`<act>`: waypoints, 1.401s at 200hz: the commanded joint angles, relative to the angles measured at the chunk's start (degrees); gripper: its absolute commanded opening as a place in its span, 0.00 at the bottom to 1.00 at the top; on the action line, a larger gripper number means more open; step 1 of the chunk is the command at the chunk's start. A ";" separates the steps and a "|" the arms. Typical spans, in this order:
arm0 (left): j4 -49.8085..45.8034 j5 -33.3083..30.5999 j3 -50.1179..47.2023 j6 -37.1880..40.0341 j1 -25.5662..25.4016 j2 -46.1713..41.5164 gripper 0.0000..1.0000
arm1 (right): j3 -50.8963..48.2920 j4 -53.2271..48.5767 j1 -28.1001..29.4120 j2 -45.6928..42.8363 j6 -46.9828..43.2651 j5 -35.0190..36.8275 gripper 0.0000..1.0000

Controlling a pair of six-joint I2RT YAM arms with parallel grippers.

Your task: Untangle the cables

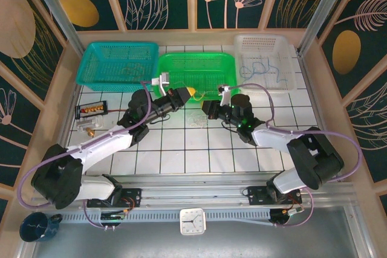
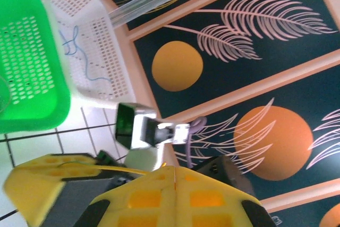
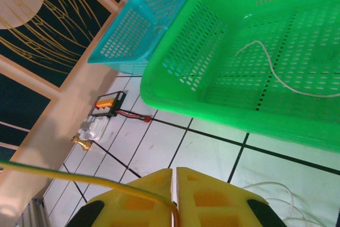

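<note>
A thin yellow cable [image 3: 79, 176] runs between my two grippers, which nearly meet over the tiles in front of the green basket [image 1: 196, 72]. My left gripper [image 1: 189, 93] is shut on one end of it; in the left wrist view the strand [image 2: 106, 168] enters the closed jaw seam [image 2: 174, 169]. My right gripper [image 1: 207, 110] is slightly open at the other end, the strand curving into its seam [image 3: 174, 173]. A pale white cable [image 1: 196, 119] lies loose on the tiles below them. Another white strand [image 3: 271, 70] lies inside the green basket. Blue cables [image 1: 266, 67] rest in the white basket [image 1: 284, 43].
A teal basket [image 1: 118, 63] stands at the back left with thin yellowish strands in it. A black connector board [image 1: 91, 110] and a brass fitting [image 1: 89, 130] lie on the left tiles. Wooden walls enclose the table. A clock [image 1: 192, 222] sits at the near edge.
</note>
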 commanded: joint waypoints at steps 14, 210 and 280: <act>6.87 -0.86 2.84 -2.70 0.02 -2.81 0.00 | -0.99 -0.95 -0.22 1.46 1.03 2.53 0.15; -21.87 -16.55 29.90 27.29 27.95 3.62 0.00 | -2.73 -15.24 -1.53 -11.83 -2.20 7.69 0.49; -17.12 -19.27 29.96 26.60 39.29 17.59 0.00 | -3.68 -23.49 -2.30 -20.47 -3.56 8.18 0.53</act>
